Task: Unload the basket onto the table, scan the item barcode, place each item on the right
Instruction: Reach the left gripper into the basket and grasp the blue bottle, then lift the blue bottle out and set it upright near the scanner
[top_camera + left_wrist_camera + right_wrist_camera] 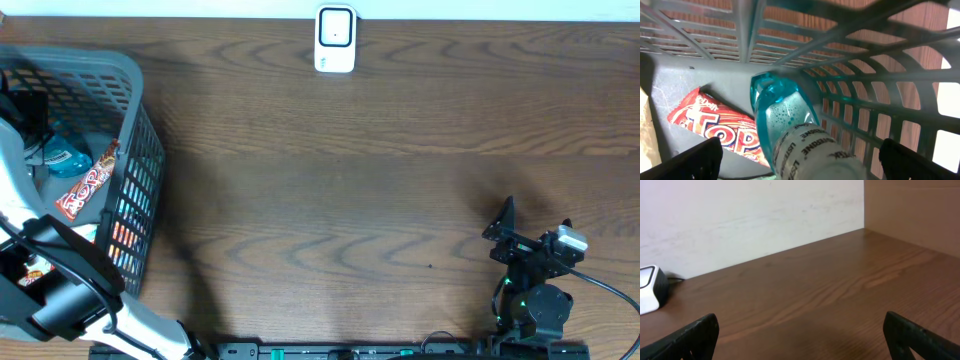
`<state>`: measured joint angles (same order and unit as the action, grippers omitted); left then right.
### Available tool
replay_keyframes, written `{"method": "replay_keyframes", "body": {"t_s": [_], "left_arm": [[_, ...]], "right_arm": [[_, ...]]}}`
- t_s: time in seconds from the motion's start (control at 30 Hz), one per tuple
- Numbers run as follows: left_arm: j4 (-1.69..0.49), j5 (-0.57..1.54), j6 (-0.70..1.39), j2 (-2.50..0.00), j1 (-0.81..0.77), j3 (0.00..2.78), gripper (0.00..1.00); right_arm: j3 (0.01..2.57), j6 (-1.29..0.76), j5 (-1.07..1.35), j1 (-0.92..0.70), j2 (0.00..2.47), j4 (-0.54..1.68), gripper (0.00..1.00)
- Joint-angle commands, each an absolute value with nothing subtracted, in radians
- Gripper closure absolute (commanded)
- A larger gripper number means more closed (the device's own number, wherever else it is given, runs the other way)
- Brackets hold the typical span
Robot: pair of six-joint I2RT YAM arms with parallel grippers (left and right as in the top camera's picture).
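Close under your left wrist camera lies a teal mouthwash bottle (785,115), its white label facing up and its clear blue shoulder pointing at the far wall of the grey basket (865,85). Your left gripper (805,160) stands wide open over it: one dark fingertip shows at each lower corner of the view, with the bottle between them and neither finger touching it. It holds nothing. Just beside the bottle, on the basket floor, you have a red candy bar (715,125) in a printed wrapper, lying flat and partly tucked under the bottle's side.

From overhead, you see the basket (130,70) at the left edge of the wooden table (350,180), with the bottle (65,158) and the candy bar (88,180) side by side inside it. A white barcode scanner (335,38) sits at the far edge of the table, well apart from the basket.

Your right gripper (535,228) hangs above the near right part of the table, jaws spread wide and empty. In its own wrist view the right gripper (800,335) shows only its two fingertips, bare wood between them, and the scanner (650,287) at the far left by the pale wall (740,220).
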<state>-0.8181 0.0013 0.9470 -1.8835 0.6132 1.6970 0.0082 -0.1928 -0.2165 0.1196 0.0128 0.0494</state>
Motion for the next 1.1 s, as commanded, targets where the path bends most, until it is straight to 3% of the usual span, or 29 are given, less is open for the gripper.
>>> {"method": "replay_keyframes", "body": {"t_s": [0.0,0.17,0.3,0.43,0.73,1.07], "left_arm": [[-0.813,-0.013,0.963,-1.923,0.623,1.708,0.02],[-0.826,-0.048,0.963,-1.949,0.622,1.705,0.20],[-0.848,-0.097,0.963,-1.954,0.623,1.703,0.44],[-0.859,-0.158,0.963,-1.954,0.623,1.704,0.59],[-0.917,-0.166,0.947,-1.946,0.620,1.704,0.72],[-0.939,-0.165,0.902,-1.801,0.582,1.704,0.78]], "right_arm": [[0.005,-0.182,-0.218,0.125,0.009,0.053,0.01],[0.005,-0.182,-0.218,0.125,0.009,0.053,0.01],[0.005,-0.182,-0.218,0.125,0.009,0.053,0.01],[0.005,-0.182,-0.218,0.125,0.009,0.053,0.01],[0.005,-0.182,-0.218,0.125,0.009,0.053,0.01],[0.005,-0.182,-0.218,0.125,0.009,0.053,0.01]]}}
